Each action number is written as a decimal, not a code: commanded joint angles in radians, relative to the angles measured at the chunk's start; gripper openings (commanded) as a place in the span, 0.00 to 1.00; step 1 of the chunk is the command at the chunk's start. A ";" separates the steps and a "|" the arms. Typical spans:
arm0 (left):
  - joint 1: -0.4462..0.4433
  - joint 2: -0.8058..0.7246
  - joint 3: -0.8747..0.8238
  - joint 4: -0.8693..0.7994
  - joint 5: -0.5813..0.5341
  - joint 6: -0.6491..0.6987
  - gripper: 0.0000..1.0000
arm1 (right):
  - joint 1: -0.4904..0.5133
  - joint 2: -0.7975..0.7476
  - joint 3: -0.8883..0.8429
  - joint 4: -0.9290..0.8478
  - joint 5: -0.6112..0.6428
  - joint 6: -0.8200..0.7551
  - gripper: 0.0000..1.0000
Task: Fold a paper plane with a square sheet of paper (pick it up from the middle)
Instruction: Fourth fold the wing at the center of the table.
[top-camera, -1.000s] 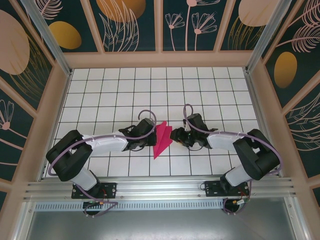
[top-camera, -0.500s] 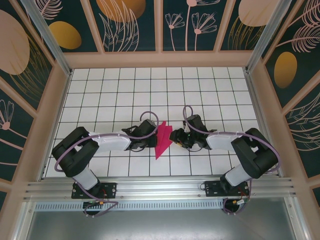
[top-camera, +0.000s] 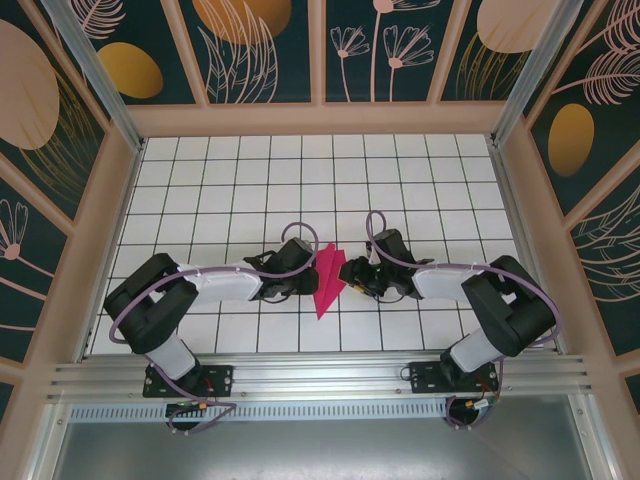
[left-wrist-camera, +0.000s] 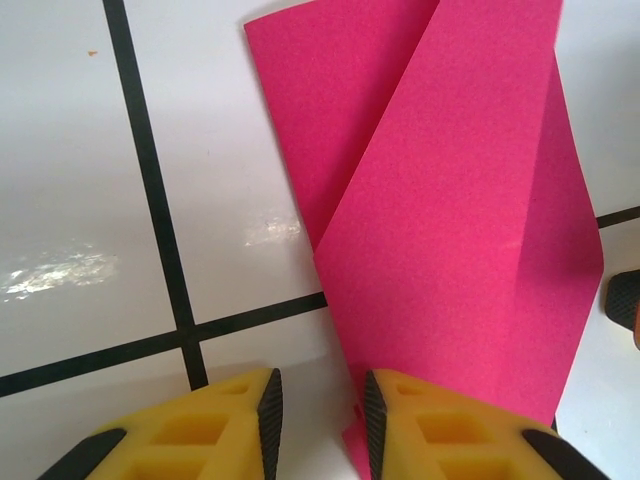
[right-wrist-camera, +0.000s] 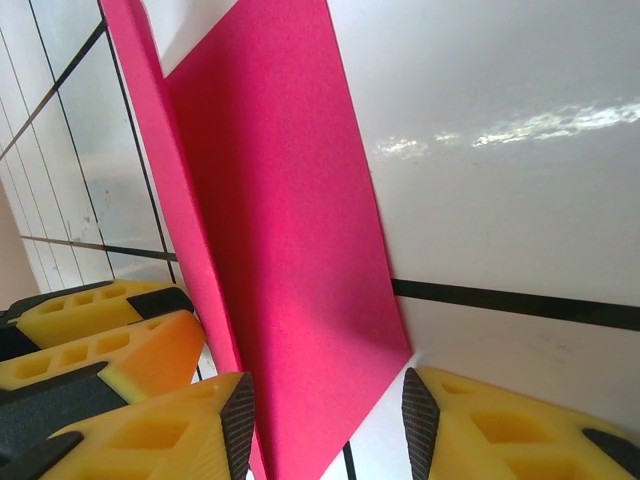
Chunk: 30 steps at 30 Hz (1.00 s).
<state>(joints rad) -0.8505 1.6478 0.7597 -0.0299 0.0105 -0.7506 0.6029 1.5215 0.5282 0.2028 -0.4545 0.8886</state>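
Observation:
The square sheet of paper, magenta-pink and folded into a narrow pointed shape, lies on the tiles between both grippers. In the left wrist view the paper shows overlapping folded layers. My left gripper is open at the paper's left edge, with mostly bare tile in its gap and one yellow finger over the paper. My right gripper is open. A raised flap of the paper stands between its jaws without being squeezed. From above, the left gripper and right gripper flank the paper.
The white tiled table with black grid lines is walled by wooden-framed patterned panels. The left gripper's yellow fingers show just beyond the paper in the right wrist view. Open tiles stretch behind the arms.
The left gripper's jaws have parted, letting go of the paper's edge. The paper has shifted slightly toward the right. The left arm's elbow has drawn in.

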 joint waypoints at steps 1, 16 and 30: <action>0.002 -0.026 0.016 0.018 0.010 0.016 0.33 | 0.011 0.035 0.025 0.063 -0.012 0.012 0.47; 0.001 -0.008 -0.013 0.057 0.033 0.019 0.38 | -0.007 0.034 0.034 0.053 0.048 0.016 0.57; 0.001 0.056 0.001 0.058 0.069 0.041 0.36 | -0.002 0.045 0.035 0.126 0.000 0.061 0.56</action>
<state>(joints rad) -0.8497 1.6646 0.7578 0.0170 0.0479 -0.7326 0.5964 1.5253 0.5396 0.2062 -0.4629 0.9466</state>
